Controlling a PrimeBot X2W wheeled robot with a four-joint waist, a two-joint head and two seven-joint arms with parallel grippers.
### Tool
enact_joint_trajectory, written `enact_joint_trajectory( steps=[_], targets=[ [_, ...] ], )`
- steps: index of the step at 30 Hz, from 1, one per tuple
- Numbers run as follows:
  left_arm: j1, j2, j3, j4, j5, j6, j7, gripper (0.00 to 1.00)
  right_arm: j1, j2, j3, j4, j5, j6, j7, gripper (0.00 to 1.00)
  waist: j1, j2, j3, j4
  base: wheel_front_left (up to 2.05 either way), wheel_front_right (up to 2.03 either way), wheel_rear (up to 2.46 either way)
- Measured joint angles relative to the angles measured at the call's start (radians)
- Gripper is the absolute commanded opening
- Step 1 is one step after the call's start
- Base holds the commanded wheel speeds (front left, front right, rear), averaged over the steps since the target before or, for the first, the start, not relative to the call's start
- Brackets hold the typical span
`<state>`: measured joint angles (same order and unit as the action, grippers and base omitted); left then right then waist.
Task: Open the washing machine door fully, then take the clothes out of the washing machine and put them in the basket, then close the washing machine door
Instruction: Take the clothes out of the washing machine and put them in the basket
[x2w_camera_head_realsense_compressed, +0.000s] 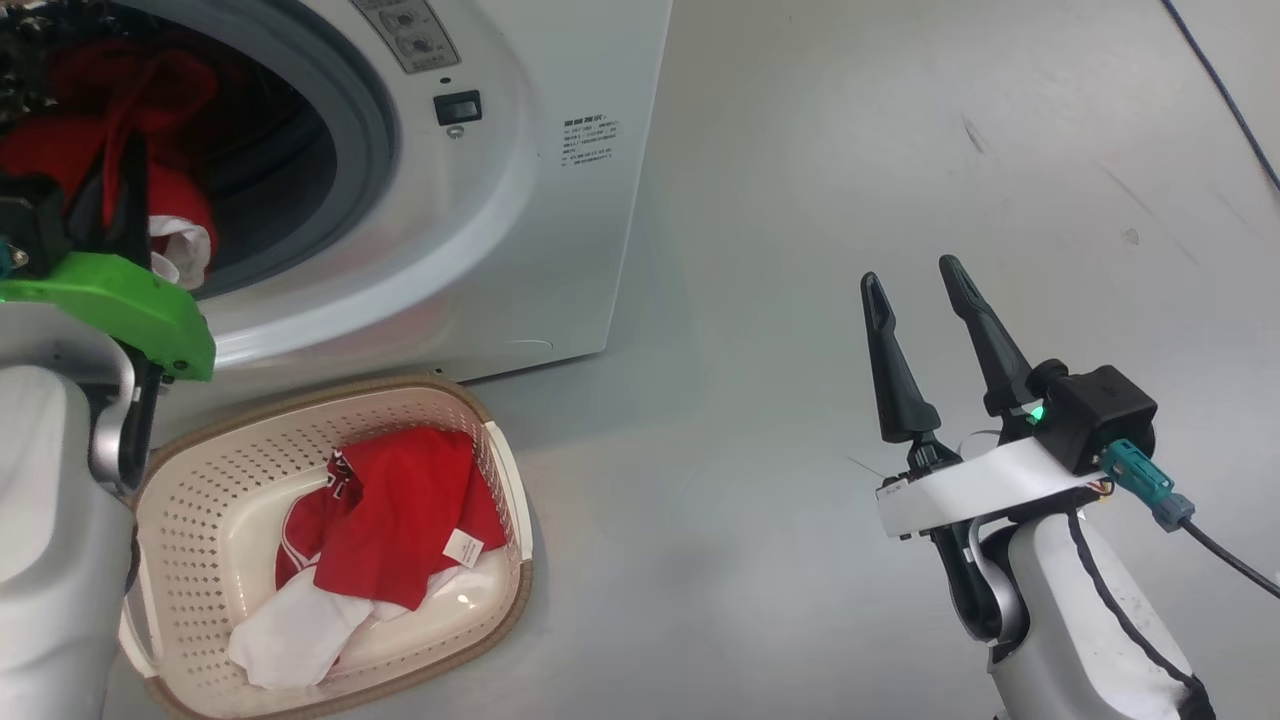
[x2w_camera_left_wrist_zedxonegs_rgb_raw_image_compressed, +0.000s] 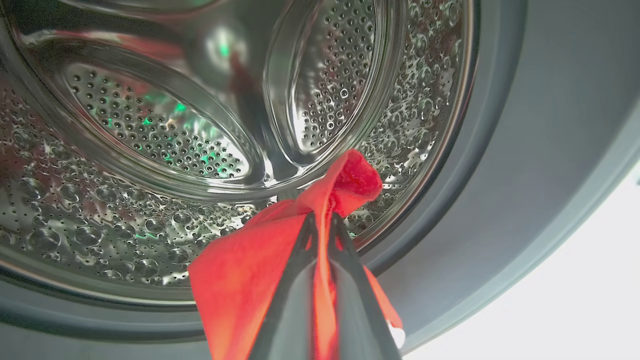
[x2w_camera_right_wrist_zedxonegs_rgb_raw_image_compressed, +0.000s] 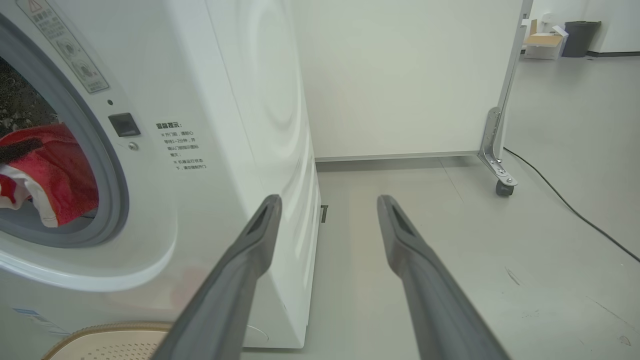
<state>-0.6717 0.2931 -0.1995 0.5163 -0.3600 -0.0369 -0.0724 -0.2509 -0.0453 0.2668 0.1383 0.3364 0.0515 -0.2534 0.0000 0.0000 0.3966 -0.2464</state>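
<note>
The washing machine (x2w_camera_head_realsense_compressed: 520, 200) stands at the upper left with its grey-ringed drum mouth (x2w_camera_head_realsense_compressed: 370, 130) uncovered; its door is out of view. My left gripper (x2w_camera_head_realsense_compressed: 118, 190) reaches into the mouth. In the left wrist view it (x2w_camera_left_wrist_zedxonegs_rgb_raw_image_compressed: 320, 217) is shut on a fold of red clothes (x2w_camera_left_wrist_zedxonegs_rgb_raw_image_compressed: 240, 280) in front of the steel drum (x2w_camera_left_wrist_zedxonegs_rgb_raw_image_compressed: 150, 125). That red and white garment (x2w_camera_head_realsense_compressed: 60, 150) hangs at the mouth's lower edge. The basket (x2w_camera_head_realsense_compressed: 470, 410) sits on the floor below, holding red and white clothes (x2w_camera_head_realsense_compressed: 400, 510). My right gripper (x2w_camera_head_realsense_compressed: 910, 272) stands open over bare floor, holding nothing.
The right wrist view has the machine's front (x2w_camera_right_wrist_zedxonegs_rgb_raw_image_compressed: 225, 100), the garment (x2w_camera_right_wrist_zedxonegs_rgb_raw_image_compressed: 55, 170) in the mouth and the basket's rim (x2w_camera_right_wrist_zedxonegs_rgb_raw_image_compressed: 110, 340). Behind stands a white panel (x2w_camera_right_wrist_zedxonegs_rgb_raw_image_compressed: 400, 75) on a caster (x2w_camera_right_wrist_zedxonegs_rgb_raw_image_compressed: 502, 187). A dark cable (x2w_camera_right_wrist_zedxonegs_rgb_raw_image_compressed: 565, 205) crosses the grey floor (x2w_camera_head_realsense_compressed: 800, 150).
</note>
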Motion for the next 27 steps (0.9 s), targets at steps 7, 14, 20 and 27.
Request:
enact_joint_trajectory(
  steps=[7,14,20,27],
  targets=[
    [0.085,-0.026,0.004,-0.013,-0.040,-0.014,-0.070,0.00,0.033,0.000,-0.010,0.006,-0.009,0.009,0.000,1.00,0.0000,0.0000,-0.069,0.038,0.00,0.00,0.00],
    [0.154,-0.034,0.010,-0.051,-0.053,-0.023,-0.129,0.00,0.065,0.000,-0.025,0.016,-0.023,0.018,0.000,1.00,0.0000,0.0000,-0.124,0.070,0.00,0.00,0.00],
    [0.195,-0.049,0.004,-0.082,-0.054,-0.031,-0.146,0.00,0.095,-0.001,-0.035,0.022,-0.026,0.024,0.000,1.00,0.0000,0.0000,-0.162,0.099,0.00,0.00,0.00],
    [0.222,-0.054,0.003,-0.146,-0.053,-0.039,-0.159,0.00,0.101,-0.001,-0.035,0.026,-0.033,0.030,0.000,1.00,0.0000,0.0000,-0.193,0.128,0.00,0.00,0.00]
  ],
)
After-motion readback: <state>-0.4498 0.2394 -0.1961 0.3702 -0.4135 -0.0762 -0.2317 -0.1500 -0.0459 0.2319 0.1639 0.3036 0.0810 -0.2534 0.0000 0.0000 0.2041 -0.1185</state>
